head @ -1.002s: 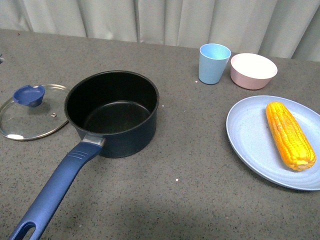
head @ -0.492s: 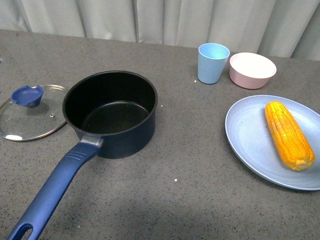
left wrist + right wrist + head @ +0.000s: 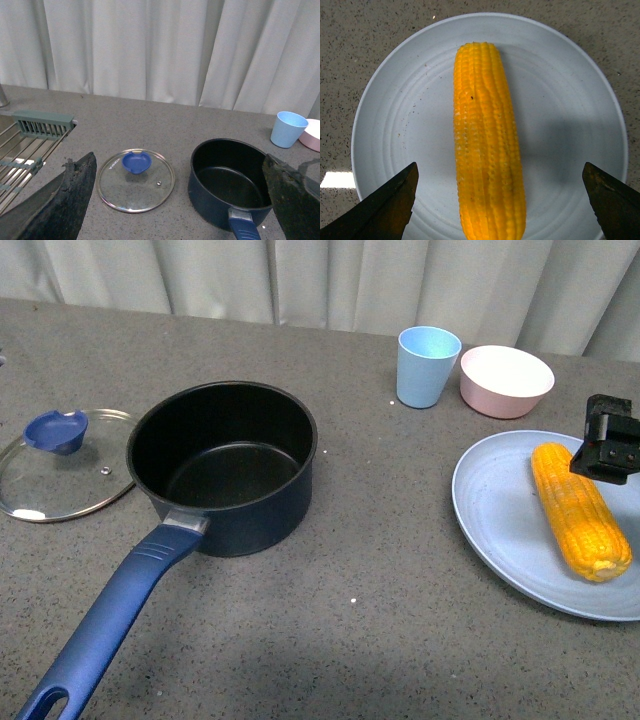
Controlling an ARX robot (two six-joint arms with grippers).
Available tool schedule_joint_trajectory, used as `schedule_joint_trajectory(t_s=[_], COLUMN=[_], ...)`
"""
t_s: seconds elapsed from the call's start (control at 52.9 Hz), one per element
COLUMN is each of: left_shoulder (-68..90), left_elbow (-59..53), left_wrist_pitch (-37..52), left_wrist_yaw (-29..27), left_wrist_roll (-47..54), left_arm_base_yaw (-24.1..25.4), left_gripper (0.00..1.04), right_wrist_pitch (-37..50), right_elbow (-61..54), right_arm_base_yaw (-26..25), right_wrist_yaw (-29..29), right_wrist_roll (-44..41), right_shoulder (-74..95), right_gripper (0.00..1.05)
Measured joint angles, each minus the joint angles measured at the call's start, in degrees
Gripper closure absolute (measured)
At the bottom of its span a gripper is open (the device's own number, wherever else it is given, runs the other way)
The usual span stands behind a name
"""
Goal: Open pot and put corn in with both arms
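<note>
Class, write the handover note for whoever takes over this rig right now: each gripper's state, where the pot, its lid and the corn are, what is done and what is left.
Left gripper: open, empty, held above the table, facing lid and pot.
Right gripper: open, empty, hanging over the corn, a finger on either side, not touching it.
Pot: uncovered and empty; the glass lid lies flat on the table beside it.
Corn: lying on the blue plate.
Done: pot opened.
Left: grasp the corn and carry it into the pot.
</note>
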Motion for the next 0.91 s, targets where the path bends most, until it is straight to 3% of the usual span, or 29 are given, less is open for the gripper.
schedule_joint_trajectory(t_s=[0.643,0.908], left_shoulder=[0.0,0.0], left_elbow=[0.0,0.0], left_wrist_pitch=[0.0,0.0], left_wrist_yaw=[0.0,0.0], left_wrist_roll=[0.0,0.0], left_arm_base_yaw=[0.0,0.0], left_gripper=[0.06,0.06], right_wrist_pitch=[-4.04,-4.42], right_elbow=[6.8,6.8], right_arm_base_yaw=[1.46,1.73], right_wrist_yaw=[-0.74,-0.63], right_wrist_roll=[0.81,0.83], right_shoulder=[10.49,11.15], right_gripper=[0.09,0.52])
